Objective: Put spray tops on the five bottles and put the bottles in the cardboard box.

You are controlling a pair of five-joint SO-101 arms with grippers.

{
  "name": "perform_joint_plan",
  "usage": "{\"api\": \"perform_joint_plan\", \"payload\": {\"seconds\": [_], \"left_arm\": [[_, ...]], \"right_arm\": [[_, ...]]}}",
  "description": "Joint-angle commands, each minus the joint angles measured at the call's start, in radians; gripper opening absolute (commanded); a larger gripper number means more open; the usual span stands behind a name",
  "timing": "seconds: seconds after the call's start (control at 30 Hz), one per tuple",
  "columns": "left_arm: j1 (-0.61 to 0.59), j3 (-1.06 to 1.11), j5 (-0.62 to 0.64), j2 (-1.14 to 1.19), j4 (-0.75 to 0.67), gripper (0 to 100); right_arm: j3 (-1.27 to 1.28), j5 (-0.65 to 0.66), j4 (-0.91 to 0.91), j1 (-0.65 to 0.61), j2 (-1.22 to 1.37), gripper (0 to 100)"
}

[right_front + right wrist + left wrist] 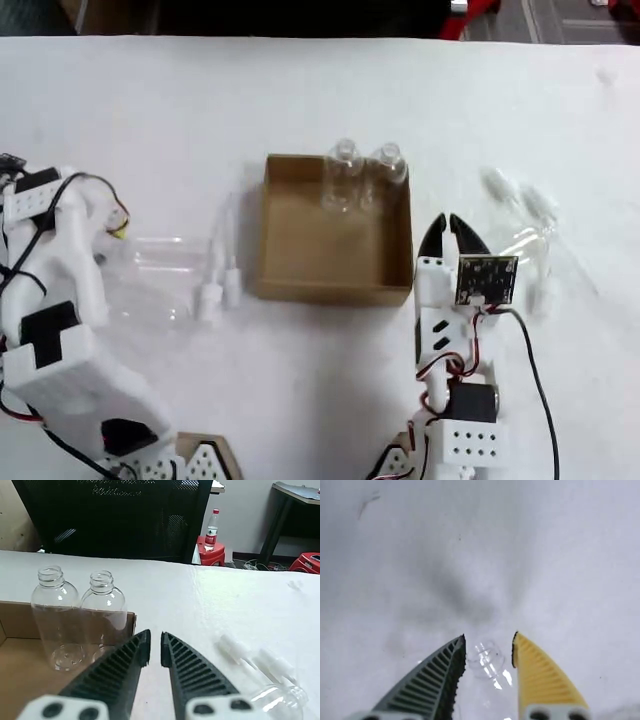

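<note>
Two grippers are sitting nearest the robot. The left gripper (489, 636) is hanging low over the white counter (545, 555), out at the box's 9 o'clock. Its jaws, one grey and one yellow, both ribbed, are spread, and the open neck of a lying bottle (485, 660) is sitting between them, not yet pinched. The right gripper (155, 633) is hovering just outside the box's 3 o'clock wall. Its black ribbed jaws are parted by only a sliver and are holding nothing.

Between the arms the cardboard box (335, 292) is resting, brown, matte, square and shallow. At its 8 o'clock two white spray tops (207, 298) are lying with thin dip tubes trailing. Farther out toward 2 o'clock, more tops (235, 647) and one clear bottle (280, 697) are lying together. Farthest, against the 12 o'clock wall inside the box, two uncapped bottles (55, 625) are standing upright.

Each bottle is looking like thin clear plastic: light, smooth and round. It is probably going to roll on its side, slip in the jaws and dent under a hard squeeze. The threaded neck or the shoulder below it is likely offering the stiffest hold.
</note>
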Motion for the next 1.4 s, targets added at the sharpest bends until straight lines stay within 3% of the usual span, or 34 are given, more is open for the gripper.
{"api": "perform_joint_plan", "payload": {"seconds": [0.0,0.3,0.47,0.57,1.07,1.27,1.37], "left_arm": [[0.054,-0.055,0.012,-0.013,0.077,15],[0.058,-0.057,0.009,-0.015,0.06,15],[0.064,-0.087,0.015,-0.041,0.127,32],[0.05,-0.1,0.087,-0.084,0.213,38],[0.019,-0.098,0.155,-0.128,0.241,38],[-0.002,-0.229,0.15,-0.12,0.414,38],[0.033,-0.216,0.153,-0.116,0.414,38]], "right_arm": [[0.006,0.011,-0.025,-0.012,0.004,2.9],[0.006,0.011,-0.025,-0.012,0.004,2.9],[0.006,0.011,-0.025,-0.012,0.004,2.9],[0.006,0.011,-0.025,-0.012,0.004,2.9],[0.006,0.011,-0.025,-0.012,0.004,2.9],[0.006,0.011,-0.025,-0.012,0.004,2.9],[0.006,0.011,-0.025,-0.012,0.002,2.9]]}}
